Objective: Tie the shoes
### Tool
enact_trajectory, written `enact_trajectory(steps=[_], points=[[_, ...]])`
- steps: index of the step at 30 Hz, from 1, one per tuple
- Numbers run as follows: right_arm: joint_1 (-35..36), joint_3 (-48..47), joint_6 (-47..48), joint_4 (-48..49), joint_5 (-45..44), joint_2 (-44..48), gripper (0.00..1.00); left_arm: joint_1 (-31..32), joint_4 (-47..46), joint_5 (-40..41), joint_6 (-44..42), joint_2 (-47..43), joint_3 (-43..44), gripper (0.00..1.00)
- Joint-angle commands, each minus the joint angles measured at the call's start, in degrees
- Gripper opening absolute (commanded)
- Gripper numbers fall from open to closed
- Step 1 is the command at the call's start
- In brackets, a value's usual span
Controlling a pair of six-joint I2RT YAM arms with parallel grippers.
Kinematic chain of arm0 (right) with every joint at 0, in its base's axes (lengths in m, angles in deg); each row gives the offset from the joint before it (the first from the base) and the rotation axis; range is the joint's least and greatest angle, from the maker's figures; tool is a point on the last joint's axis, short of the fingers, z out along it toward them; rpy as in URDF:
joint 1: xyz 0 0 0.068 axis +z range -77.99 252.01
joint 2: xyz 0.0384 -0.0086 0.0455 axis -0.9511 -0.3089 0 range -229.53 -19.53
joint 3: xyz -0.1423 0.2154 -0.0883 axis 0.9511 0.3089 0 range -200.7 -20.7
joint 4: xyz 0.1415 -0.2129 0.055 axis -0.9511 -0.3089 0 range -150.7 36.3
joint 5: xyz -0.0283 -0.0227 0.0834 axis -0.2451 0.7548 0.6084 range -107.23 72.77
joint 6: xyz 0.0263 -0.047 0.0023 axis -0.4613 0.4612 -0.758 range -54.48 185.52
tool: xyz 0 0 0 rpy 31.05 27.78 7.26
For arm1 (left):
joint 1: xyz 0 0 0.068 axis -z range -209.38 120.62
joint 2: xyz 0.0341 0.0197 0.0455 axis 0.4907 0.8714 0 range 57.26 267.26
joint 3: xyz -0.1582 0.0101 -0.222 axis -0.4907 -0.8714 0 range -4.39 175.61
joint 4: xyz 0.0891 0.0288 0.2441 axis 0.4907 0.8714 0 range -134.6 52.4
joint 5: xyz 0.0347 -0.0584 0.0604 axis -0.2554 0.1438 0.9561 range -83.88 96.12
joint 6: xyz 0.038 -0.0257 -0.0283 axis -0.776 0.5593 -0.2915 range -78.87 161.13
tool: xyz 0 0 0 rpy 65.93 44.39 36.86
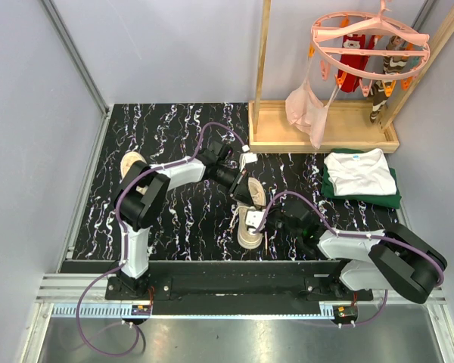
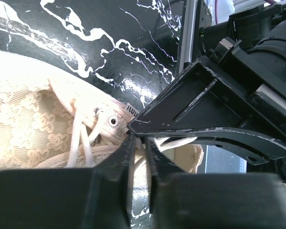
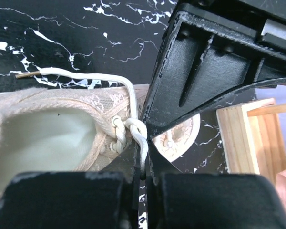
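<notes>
Shoe (image 1: 250,219) lies mid-bench (image 1: 174,219) with both arms meeting over it; the other shoe (image 1: 131,161) sits well apart at the back left. Left fingers (image 2: 119,162) are clamped on a lace (image 2: 176,141). Right fingers (image 3: 126,171) are pinched together on a strand (image 3: 141,138) just beside the top eyelets.

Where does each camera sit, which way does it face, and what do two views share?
Top external: above and behind, looking down on the table; left arm and right arm meet over a shoe.
Left wrist: on the left arm, facing along the left gripper, shut on a lace.
Right wrist: on the right arm, facing along the right gripper, shut on a lace.
Both wrist views share the shoe and the opposite gripper.
</notes>
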Motion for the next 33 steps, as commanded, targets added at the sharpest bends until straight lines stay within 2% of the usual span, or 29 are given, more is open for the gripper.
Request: enact_trajectory(steps=[1,5,6,7,8,10,11,19,22,25,28,33], points=[[0.34,0.21,2.68,12.16,-3.20,-0.09,0.00,1.66,0.92,-5.88,0.15,0.18,1.31,0.01],[0.25,0.30,3.12,11.29,-3.55,-0.18,0.00,0.96,-0.66,-6.41,1.12,-0.52,0.69,0.00],[0.25,0.30,3.03,10.85,-3.72,-0.09,0.04,0.79,-0.84,-6.06,1.12,-0.78,0.43,0.00],[0.25,0.21,3.03,10.06,-3.81,0.43,0.12,0.61,-1.28,-5.80,1.29,-1.57,-0.27,0.00],[0.25,0.30,3.21,8.66,-3.73,0.78,0.30,0.17,-2.41,-5.45,1.47,-1.93,-0.62,0.00],[0.25,0.30,2.77,7.07,-4.16,2.18,0.41,-0.44,-3.21,-4.92,2.09,-2.98,-1.50,0.00],[0.34,0.12,2.59,4.89,-4.25,2.80,0.51,-0.53,-3.74,-4.57,2.00,-3.24,-1.77,0.00],[0.25,-1.46,-0.48,-6.02,-4.52,9.31,0.76,-1.41,-6.37,-2.81,3.23,-4.92,-2.65,0.00],[0.25,-2.51,-3.02,-14.43,-2.85,12.29,0.79,-1.41,-6.90,-2.28,3.49,-5.36,-2.82,0.00],[0.17,-4.09,-6.35,-18.50,-1.71,14.06,0.76,-1.41,-7.08,-1.93,3.58,-5.62,-3.09,0.00],[-0.18,-6.20,-9.96,-27.35,-0.57,15.29,0.72,-1.41,-7.17,-1.75,3.49,-5.62,-3.17,0.00],[-3.17,-10.06,-16.20,-36.78,7.76,18.45,0.68,-1.41,-7.17,-1.32,3.32,-5.71,-3.35,0.00]])
